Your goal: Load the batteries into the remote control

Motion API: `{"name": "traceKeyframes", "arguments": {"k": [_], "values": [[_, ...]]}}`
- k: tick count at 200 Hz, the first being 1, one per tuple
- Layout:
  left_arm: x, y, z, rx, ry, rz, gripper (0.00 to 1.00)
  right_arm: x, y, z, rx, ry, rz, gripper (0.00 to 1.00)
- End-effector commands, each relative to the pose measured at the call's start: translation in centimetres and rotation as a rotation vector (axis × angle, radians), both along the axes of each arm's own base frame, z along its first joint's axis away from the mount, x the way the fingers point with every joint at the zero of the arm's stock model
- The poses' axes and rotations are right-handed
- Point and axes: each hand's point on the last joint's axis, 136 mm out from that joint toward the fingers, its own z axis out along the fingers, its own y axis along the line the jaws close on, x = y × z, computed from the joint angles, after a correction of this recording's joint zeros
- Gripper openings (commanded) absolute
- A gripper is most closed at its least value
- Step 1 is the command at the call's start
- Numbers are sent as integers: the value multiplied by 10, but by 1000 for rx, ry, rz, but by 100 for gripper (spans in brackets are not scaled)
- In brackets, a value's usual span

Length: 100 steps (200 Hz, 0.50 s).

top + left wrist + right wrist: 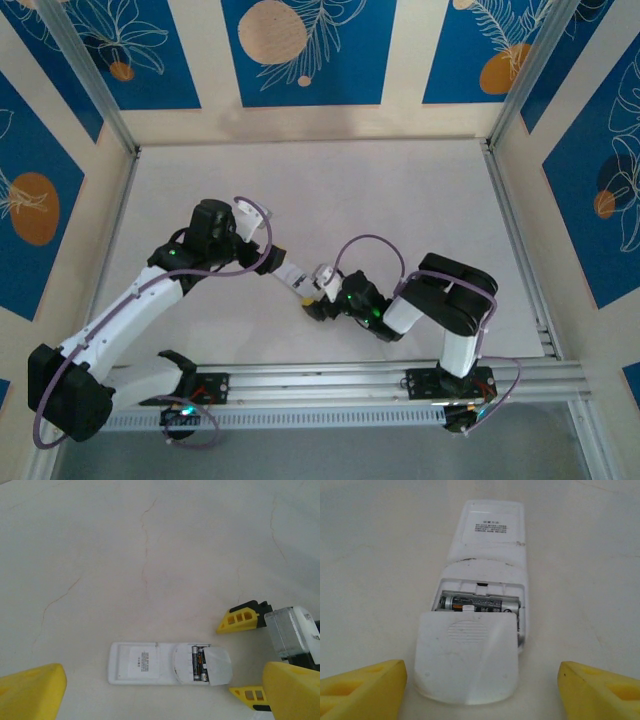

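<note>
- Table (300, 180): we find a pale, faintly cracked surface.
- Left gripper (273, 264): jaws spread wide above the remote control.
- Right gripper (315, 300): jaws apart, flanking the cover end and gripping nothing.
- Remote control (145, 662): lies back-up, near centre, between both grippers.
- Battery cover (465, 660): we note it sits half over the compartment.
- Batteries (198, 663): both seated inside.

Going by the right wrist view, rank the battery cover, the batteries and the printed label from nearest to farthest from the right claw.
1. Battery cover: directly in front of the right claw, at the remote control's near end.
2. Batteries: seated just beyond the cover, mid-remote.
3. Printed label: on the remote's far end.
</note>
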Motion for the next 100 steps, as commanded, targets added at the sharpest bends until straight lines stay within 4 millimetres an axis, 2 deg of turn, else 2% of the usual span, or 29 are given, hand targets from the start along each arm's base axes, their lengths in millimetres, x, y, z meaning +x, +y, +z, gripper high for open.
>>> {"name": "traceKeyframes", "arguments": {"k": [1, 28, 70, 100], "values": [[0, 0, -4, -2, 7, -4, 100, -2, 12, 6, 41, -11, 19, 80], [0, 0, -3, -2, 6, -5, 100, -1, 16, 0, 20, -12, 6, 77], [0, 0, -4, -2, 7, -5, 100, -1, 18, -11, 0, 0, 1, 64], [0, 0, -4, -2, 8, -7, 100, -1, 15, -11, -8, 6, -4, 58]]}}
